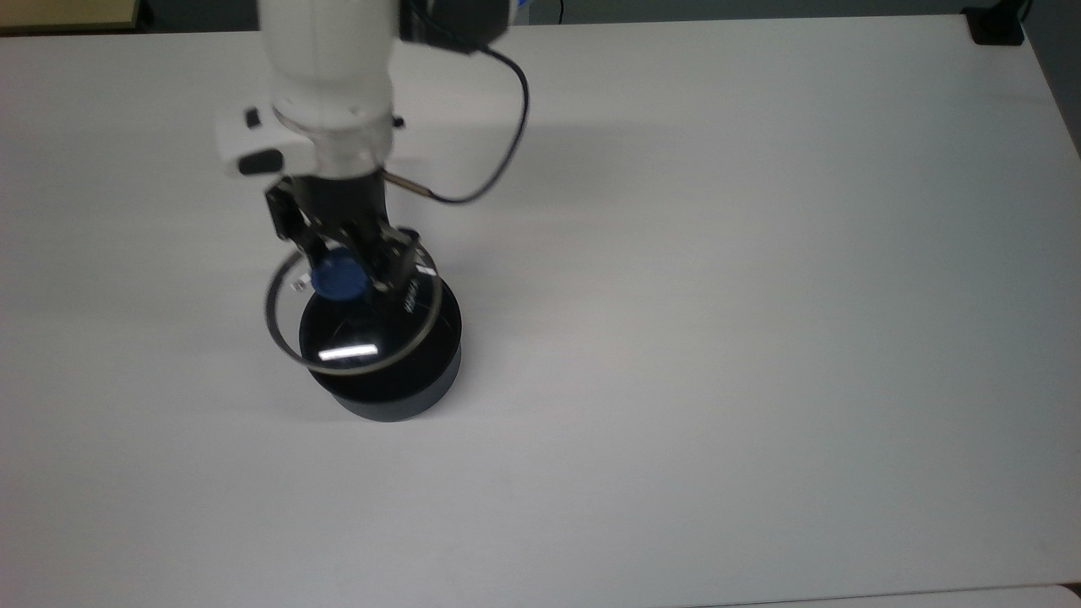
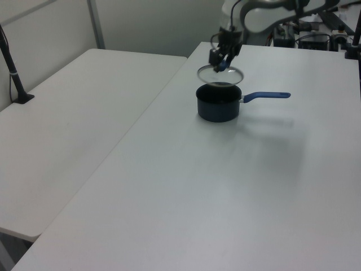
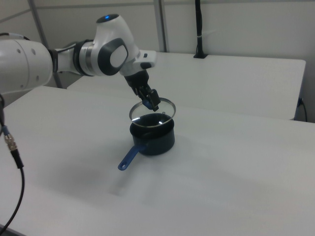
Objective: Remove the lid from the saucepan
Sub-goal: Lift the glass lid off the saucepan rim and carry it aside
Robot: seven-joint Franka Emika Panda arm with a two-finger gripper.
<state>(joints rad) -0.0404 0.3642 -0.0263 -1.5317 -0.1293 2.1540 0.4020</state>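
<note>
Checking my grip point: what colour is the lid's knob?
Blue, clearest in the top view, where the claw holds the knob.

Count of items present:

One round clear glass lid (image 1: pixel 355 317) with a metal rim and a blue knob at its centre.

One small round dark navy saucepan (image 1: pixel 387 363) with a long straight blue handle (the handle is plain in the left view and the right view).

One white robot arm (image 3: pixel 59 59) bearing one black two-finger gripper (image 1: pixel 339 274).

Two white tables: the one carrying the saucepan (image 2: pixel 225 186) and a second one (image 2: pixel 67 113) beside it on the left view's left.
</note>
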